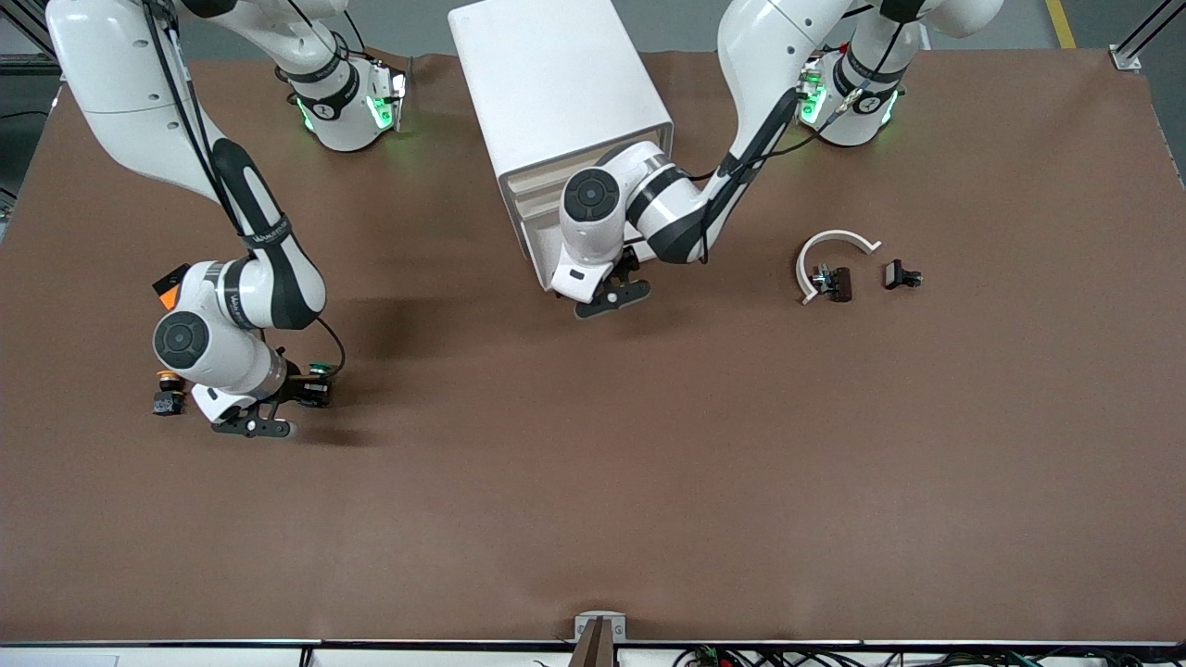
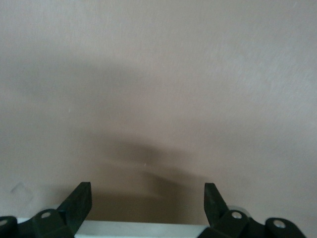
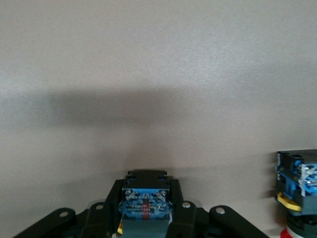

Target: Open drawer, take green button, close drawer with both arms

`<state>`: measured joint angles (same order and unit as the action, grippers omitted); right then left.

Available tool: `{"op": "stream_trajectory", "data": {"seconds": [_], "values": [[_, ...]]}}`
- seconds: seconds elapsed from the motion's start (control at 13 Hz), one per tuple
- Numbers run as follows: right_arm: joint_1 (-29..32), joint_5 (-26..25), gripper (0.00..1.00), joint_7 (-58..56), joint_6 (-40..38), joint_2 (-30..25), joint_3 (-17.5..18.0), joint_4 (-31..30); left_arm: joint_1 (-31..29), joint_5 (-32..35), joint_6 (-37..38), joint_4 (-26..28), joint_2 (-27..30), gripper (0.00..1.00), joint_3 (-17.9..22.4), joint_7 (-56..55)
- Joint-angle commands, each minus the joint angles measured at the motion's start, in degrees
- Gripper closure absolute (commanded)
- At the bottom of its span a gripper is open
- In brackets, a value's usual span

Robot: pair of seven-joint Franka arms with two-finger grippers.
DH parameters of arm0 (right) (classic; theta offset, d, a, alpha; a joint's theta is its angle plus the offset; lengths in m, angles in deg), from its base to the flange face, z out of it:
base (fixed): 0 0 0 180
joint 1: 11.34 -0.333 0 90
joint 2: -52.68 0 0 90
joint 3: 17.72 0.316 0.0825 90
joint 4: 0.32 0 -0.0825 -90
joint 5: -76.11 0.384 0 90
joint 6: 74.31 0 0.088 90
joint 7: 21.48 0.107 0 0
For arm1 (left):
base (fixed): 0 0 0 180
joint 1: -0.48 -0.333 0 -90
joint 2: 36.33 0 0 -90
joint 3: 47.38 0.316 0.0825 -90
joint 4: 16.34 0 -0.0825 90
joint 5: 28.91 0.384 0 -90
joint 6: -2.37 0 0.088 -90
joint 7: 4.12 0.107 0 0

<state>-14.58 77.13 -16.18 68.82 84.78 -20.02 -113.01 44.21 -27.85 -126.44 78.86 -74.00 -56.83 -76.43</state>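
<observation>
The right tool (image 3: 146, 218) is clamped on the button (image 3: 144, 201), whose blue-and-black base fills the gap between its fingers in the right wrist view; from the front its green cap (image 1: 321, 369) peeps out beside the wrist, low over the desk (image 1: 593, 482) toward the right arm's end. Just beside it on the desk stands another button (image 1: 168, 393) with a yellow collar.

The left tool (image 1: 613, 289) has its fingers (image 2: 77, 202) spread wide apart with nothing between them, right in front of the cabinet (image 1: 565, 120) at the level of the drawer (image 1: 547, 264), which is still pulled well out; the wrist hides most of its front.

I'd say closing is the step in hand. To do it well, the left tool should press squarely on the drawer front, flat and centred, pushing straight along the slide so the tray does not jam. The right arm should simply set the button down on the desk and let go.

The left arm reaches down from its base with the elbow high and the wrist folded toward the cabinet. The right arm bends low, forearm sloping down to the desk. Toward the left arm's end lie a white curved piece (image 1: 834, 250) and small black parts (image 1: 901, 275).
</observation>
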Motion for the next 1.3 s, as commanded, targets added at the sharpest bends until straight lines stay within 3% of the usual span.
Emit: {"op": "stream_trajectory", "data": {"seconds": [0.0,0.08,0.15,0.23,0.31,0.69,1.23], "values": [[1.49,-0.75,1.00,-0.20,0.22,-0.29,0.80,-0.17,1.18,0.52,1.02,0.08,0.31,0.00,-0.39,-2.66],[1.57,-0.75,1.00,-0.20,0.22,-0.29,0.80,-0.17,1.36,0.52,1.02,0.16,0.31,0.00,-0.57,-3.01],[1.58,-0.75,0.82,0.33,0.13,-0.20,0.80,-0.17,2.23,0.52,1.11,0.25,0.31,0.00,-0.57,-3.80],[1.49,-0.67,0.28,0.59,0.13,-0.03,0.80,-0.08,2.58,0.52,1.11,0.34,0.22,0.00,-0.57,-4.59],[1.31,-0.66,0.00,0.59,0.13,-0.03,0.80,-0.08,2.94,0.52,1.11,0.16,-0.04,0.00,-0.57,-5.03],[1.14,-0.66,0.00,-0.19,-1.62,-1.51,0.80,0.88,5.40,0.43,1.11,0.16,-1.18,0.00,-0.57,-6.44],[1.14,-0.58,0.00,0.77,-35.95,-8.55,0.89,16.24,5.75,-1.24,1.11,-0.28,-1.10,0.00,-2.59,-6.35]]}}
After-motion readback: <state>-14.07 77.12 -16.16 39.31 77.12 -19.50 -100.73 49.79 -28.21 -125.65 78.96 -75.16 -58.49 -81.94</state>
